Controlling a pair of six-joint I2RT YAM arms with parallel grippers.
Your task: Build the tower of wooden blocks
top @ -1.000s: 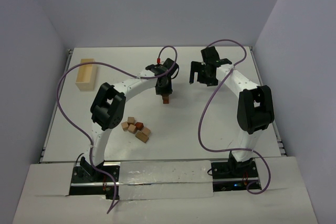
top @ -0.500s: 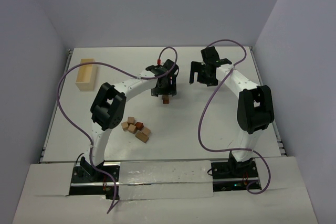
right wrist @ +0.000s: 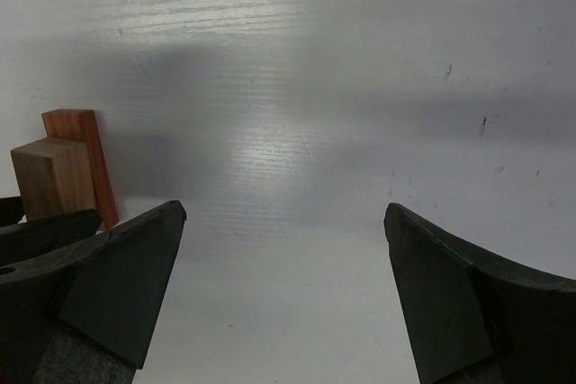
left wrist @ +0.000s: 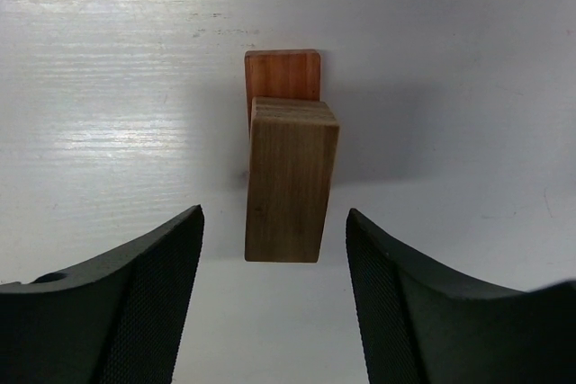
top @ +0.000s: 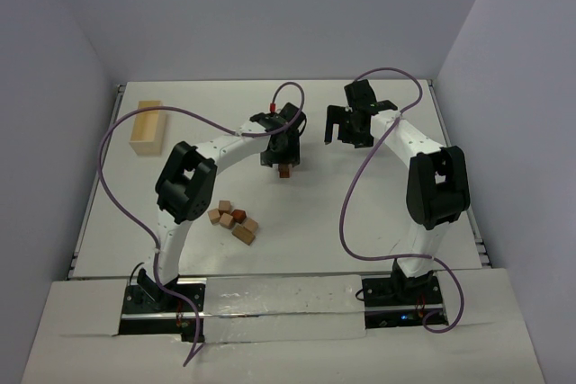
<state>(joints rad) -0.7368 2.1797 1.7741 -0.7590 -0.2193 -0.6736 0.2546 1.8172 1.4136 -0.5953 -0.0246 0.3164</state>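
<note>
The tower stands mid-table as a tan block on top of a reddish-brown block. My left gripper hangs just above it, open, its fingers on either side of the tan block and clear of it. The right wrist view shows the same tower at its left edge. My right gripper is open and holds nothing, to the right of the tower over bare table. Several loose wood blocks lie in a pile nearer the arm bases.
A larger pale wooden box lies at the far left of the table. Purple cables loop over both arms. The white table ends at grey walls behind and to each side.
My left gripper has opened and let go of the tan block on top of the reddish one. The right arm has not moved.
</note>
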